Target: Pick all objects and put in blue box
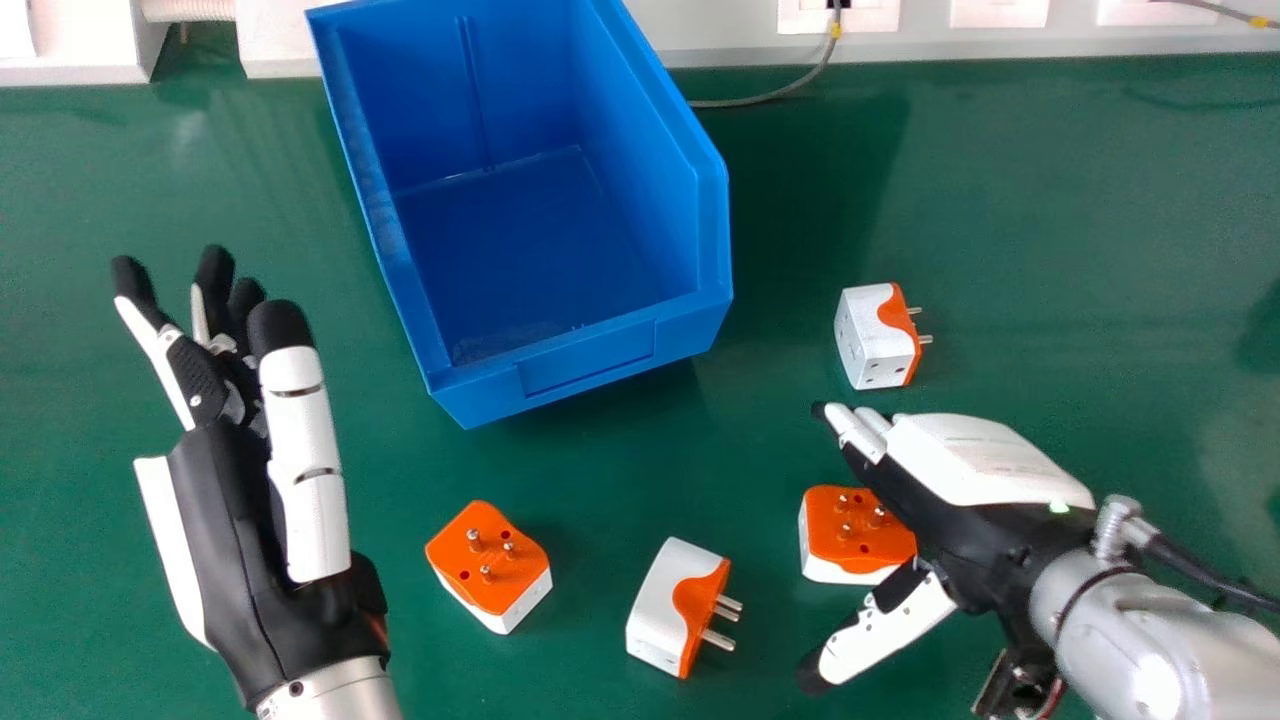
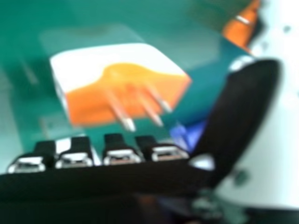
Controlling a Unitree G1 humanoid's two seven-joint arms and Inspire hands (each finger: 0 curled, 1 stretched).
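Observation:
In the head view my left hand [image 1: 245, 470] is raised at the left, fingers straight, holding nothing. My right hand [image 1: 960, 500] is at the lower right with fingers extended and thumb apart, partly over an orange-topped adapter [image 1: 850, 540]. Three more white-and-orange adapters lie on the table: one with pins up [image 1: 490, 565], one on its side [image 1: 665, 605], one beyond the right hand [image 1: 878, 335]. The blue box [image 1: 580, 365] has a bare floor. In the right hand view, my right hand [image 2: 243, 112] is near an adapter [image 2: 126, 84] with its pins showing, not gripped.
The green table [image 1: 1050, 200] surrounds the box. A grey cable [image 1: 770, 97] runs behind the box at the back edge, beside white wall-side panels [image 1: 700, 25]. Another cable [image 1: 1200, 575] trails from the right wrist.

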